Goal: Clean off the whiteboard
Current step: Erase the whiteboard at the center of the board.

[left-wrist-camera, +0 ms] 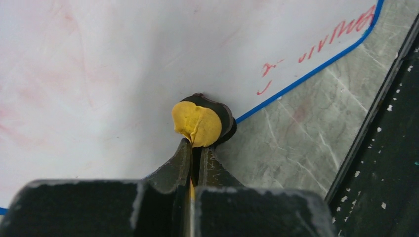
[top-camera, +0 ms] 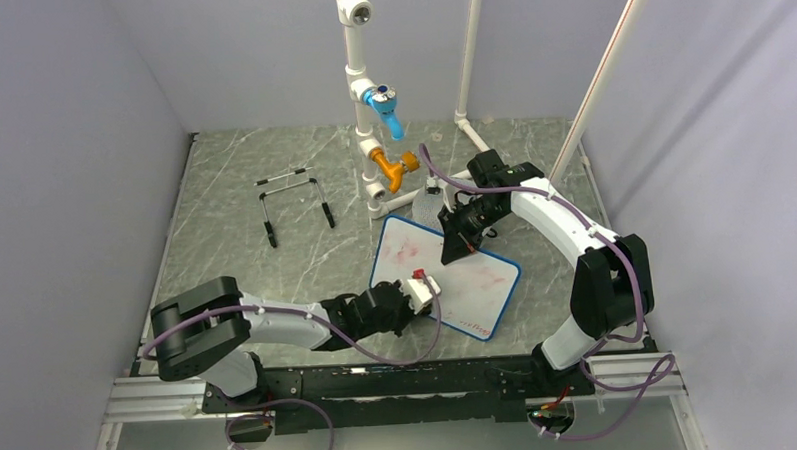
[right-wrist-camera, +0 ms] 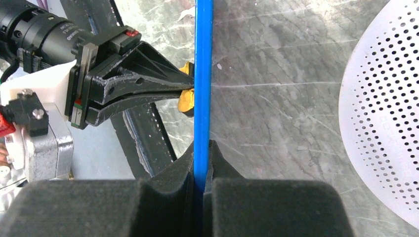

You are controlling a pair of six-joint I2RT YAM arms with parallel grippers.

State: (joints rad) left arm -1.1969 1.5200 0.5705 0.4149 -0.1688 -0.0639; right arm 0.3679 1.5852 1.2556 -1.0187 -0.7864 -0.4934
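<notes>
The whiteboard [top-camera: 477,282] has a thin blue frame and lies at an angle in the middle of the table, with faint pink smears on it. The left wrist view shows its white face [left-wrist-camera: 99,74] and red marker lines [left-wrist-camera: 321,44] near one corner. My left gripper [top-camera: 417,306] [left-wrist-camera: 196,148] is shut on a small yellow eraser pad [left-wrist-camera: 197,123], which presses on the board near its blue edge. My right gripper [top-camera: 455,248] [right-wrist-camera: 201,148] is shut on the board's blue frame [right-wrist-camera: 203,74] at the far edge. The right wrist view also shows the eraser pad [right-wrist-camera: 186,101].
A round grey perforated disc [right-wrist-camera: 385,108] [top-camera: 429,204] lies just behind the board. A white pipe frame with a blue valve [top-camera: 382,105] and an orange valve [top-camera: 392,167] stands at the back. A wire stand [top-camera: 294,199] sits at back left. A black rail [top-camera: 380,381] runs along the front.
</notes>
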